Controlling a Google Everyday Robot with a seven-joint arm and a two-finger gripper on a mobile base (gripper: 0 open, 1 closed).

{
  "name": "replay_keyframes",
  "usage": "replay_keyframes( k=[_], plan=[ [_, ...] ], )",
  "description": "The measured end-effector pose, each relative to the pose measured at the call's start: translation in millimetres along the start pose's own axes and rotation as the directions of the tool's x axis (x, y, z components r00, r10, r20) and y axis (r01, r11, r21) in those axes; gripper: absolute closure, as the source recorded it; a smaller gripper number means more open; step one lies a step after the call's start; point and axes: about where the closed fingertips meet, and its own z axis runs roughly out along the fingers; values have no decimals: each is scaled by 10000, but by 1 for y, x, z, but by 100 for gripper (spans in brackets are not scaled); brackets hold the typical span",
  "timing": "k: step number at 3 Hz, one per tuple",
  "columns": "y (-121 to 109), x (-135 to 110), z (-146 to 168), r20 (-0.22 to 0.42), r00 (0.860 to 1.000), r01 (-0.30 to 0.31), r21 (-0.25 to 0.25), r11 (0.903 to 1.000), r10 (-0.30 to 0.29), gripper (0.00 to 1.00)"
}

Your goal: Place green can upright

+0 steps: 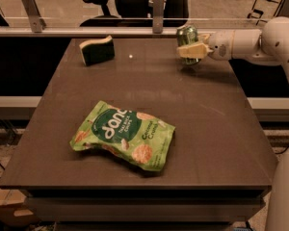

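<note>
Small shiny green metal can (187, 33) w/ silvery top, approx upright nr far right corner of dark tabletop (216, 129), gripper (189, 50) clamped on its lower body, green-yellow sponge block (97, 50) nr far left corner, flat green snack bag (125, 134) mid-front.

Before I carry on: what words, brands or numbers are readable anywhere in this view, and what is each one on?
"danc": large white brand word on the snack bag; the last letter may be a g.
"Coconut Crunch": smaller lettering on the bag's right half, only just legible.
Small print under the brand word: too blurred to read.
green can, at the gripper, far right: pale markings, unreadable.
sponge: no text visible.
</note>
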Motion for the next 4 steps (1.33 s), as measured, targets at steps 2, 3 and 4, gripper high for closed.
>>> replay_keyframes(
  k=[2, 3, 4],
  plan=[
    [5, -12, 1, 472, 9988, 174, -340, 9993, -158, 100],
    [4, -7, 6, 797, 9968, 68, -522, 9986, -26, 100],
    [1, -1, 11, 1087, 9940, -54, -697, 9976, 129, 100]
  ],
)
